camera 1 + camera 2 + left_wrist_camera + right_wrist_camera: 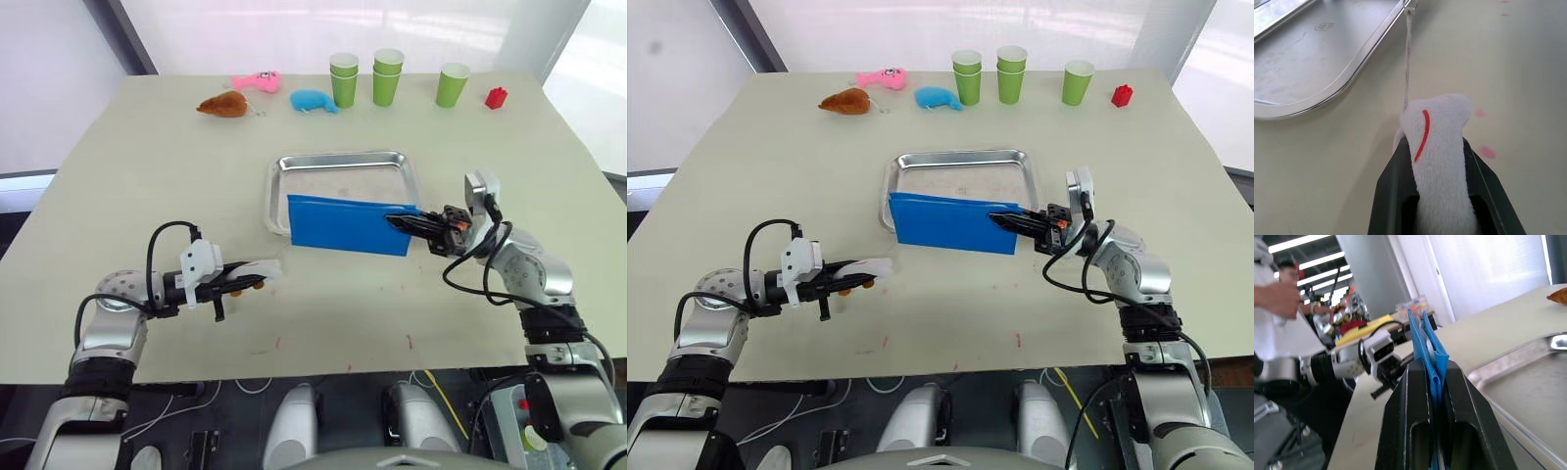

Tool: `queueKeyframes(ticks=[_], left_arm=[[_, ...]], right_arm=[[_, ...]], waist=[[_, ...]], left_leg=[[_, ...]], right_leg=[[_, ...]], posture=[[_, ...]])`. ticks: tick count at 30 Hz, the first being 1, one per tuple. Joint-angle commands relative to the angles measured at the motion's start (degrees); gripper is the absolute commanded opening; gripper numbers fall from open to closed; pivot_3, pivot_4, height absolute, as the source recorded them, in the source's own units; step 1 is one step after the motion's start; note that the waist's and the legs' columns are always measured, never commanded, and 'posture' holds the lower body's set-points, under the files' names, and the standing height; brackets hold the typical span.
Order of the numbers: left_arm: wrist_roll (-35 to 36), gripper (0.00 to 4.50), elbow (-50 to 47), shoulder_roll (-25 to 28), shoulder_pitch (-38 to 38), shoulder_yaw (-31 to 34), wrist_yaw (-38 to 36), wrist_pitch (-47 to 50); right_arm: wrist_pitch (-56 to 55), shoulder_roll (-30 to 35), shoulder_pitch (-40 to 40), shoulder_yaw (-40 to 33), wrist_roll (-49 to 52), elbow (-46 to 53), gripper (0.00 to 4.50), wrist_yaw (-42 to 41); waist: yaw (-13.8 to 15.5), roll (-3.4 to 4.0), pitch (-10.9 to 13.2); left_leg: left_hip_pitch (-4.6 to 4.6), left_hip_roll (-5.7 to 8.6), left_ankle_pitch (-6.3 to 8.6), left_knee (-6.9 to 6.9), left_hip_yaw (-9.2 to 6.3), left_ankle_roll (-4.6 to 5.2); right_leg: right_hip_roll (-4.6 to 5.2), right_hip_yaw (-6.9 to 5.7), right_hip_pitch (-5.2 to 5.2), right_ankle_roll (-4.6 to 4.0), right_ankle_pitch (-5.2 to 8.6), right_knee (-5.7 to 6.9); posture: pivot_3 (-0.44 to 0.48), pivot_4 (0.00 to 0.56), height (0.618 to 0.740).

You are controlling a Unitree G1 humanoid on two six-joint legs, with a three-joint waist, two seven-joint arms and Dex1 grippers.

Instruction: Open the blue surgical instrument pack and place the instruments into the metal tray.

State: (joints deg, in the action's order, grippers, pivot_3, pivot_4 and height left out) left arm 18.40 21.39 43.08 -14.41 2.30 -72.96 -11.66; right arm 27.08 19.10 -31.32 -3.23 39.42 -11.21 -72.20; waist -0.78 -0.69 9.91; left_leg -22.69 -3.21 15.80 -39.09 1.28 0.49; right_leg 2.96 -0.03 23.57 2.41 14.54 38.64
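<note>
The blue surgical instrument pack (348,225) stands on edge, closed, over the near rim of the metal tray (338,157). My right gripper (400,220) is shut on the pack's right end. In the right wrist view the blue fabric layers (1425,342) are pinched between the two black fingers (1400,431). The instruments are hidden. My left gripper (253,279) is low over the table at front left, shut on a white plush toy (1437,147). A thin string runs from the toy toward the tray's corner (1352,73).
Along the far edge sit a brown toy (223,105), a pink toy (257,81), a small blue plush (313,101), stacked green cups (344,80) (388,76), a single green cup (453,84) and a red block (497,97). A person (1278,293) stands off to my left.
</note>
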Motion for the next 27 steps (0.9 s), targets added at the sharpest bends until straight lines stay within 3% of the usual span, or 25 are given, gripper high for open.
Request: queueKeyframes(ticks=[1,5,8,16,21,24,25,27], left_arm=[[-1.3,0.08,1.3,0.9,2.1,0.4,0.8,2.4],[-0.3,0.08,0.2,2.2,2.3,0.9,-0.8,3.1],[-2.9,0.08,0.7,6.0,3.2,-0.7,-4.8,-0.7],[-3.7,0.08,5.4,12.5,1.3,-1.2,-10.9,-2.8],[-2.8,2.53,6.0,13.1,1.0,-1.4,-12.9,-1.3],[3.0,4.17,3.7,11.9,0.5,1.6,-13.1,5.8],[5.9,4.46,2.4,11.5,0.1,3.1,-13.1,9.7],[8.3,4.46,1.3,12.4,-0.3,4.5,-14.2,14.4]], right_arm=[[0.0,-0.4,-0.7,-3.7,3.9,3.8,0.0,1.3],[-3.6,1.6,0.2,-0.4,-0.5,3.8,0.0,-1.1],[-9.7,3.9,1.1,4.0,-6.8,2.6,0.0,-4.8],[-21.8,2.7,1.4,7.5,-13.9,-3.5,0.0,-6.7],[-26.0,1.7,2.1,8.2,-15.0,-5.0,0.0,-6.8],[-27.5,2.2,2.6,8.4,-15.5,-5.7,0.0,-7.5],[-28.0,2.4,2.7,8.4,-15.7,-6.0,0.0,-7.8],[-28.9,2.8,2.5,8.6,-16.1,-6.8,0.0,-8.5]], waist=[[0.0,0.0,0.0],[0.0,0.0,0.0],[-0.4,-0.01,0.0],[-1.7,0.01,0.0],[-1.6,0.02,0.0],[-1.4,0.01,0.0],[-1.3,0.0,0.0],[-1.2,-0.02,0.0]], left_leg=[[0.0,0.0,0.0,0.0,0.0,0.0],[-0.01,0.0,0.0,0.0,0.0,0.0],[-0.02,0.0,0.01,0.02,0.01,0.0],[0.02,-0.09,0.0,0.25,0.02,0.0],[0.01,-0.09,0.0,0.28,0.07,0.0],[-0.01,-0.08,0.0,0.28,0.11,0.0],[-0.02,-0.08,0.0,0.28,0.12,0.0],[-0.04,-0.08,0.0,0.28,0.1,0.0]], right_leg=[[0.0,0.0,0.0,0.0,0.0,0.0],[0.0,0.0,0.01,0.0,0.0,-0.01],[-0.01,0.0,0.03,0.0,0.01,-0.05],[-0.14,0.07,0.17,-0.01,0.01,-0.05],[-0.14,0.1,0.2,-0.01,0.02,-0.06],[-0.11,0.12,0.2,-0.01,0.01,-0.07],[-0.1,0.12,0.2,-0.01,0.01,-0.07],[-0.1,0.11,0.21,0.0,0.01,-0.07]], posture=[[0.0,0.15,0.74],[0.0,0.15,0.74],[0.0,0.15,0.74],[0.0,0.15,0.74],[0.0,0.15,0.74],[0.0,0.15,0.74],[0.0,0.15,0.74],[0.0,0.15,0.74]])
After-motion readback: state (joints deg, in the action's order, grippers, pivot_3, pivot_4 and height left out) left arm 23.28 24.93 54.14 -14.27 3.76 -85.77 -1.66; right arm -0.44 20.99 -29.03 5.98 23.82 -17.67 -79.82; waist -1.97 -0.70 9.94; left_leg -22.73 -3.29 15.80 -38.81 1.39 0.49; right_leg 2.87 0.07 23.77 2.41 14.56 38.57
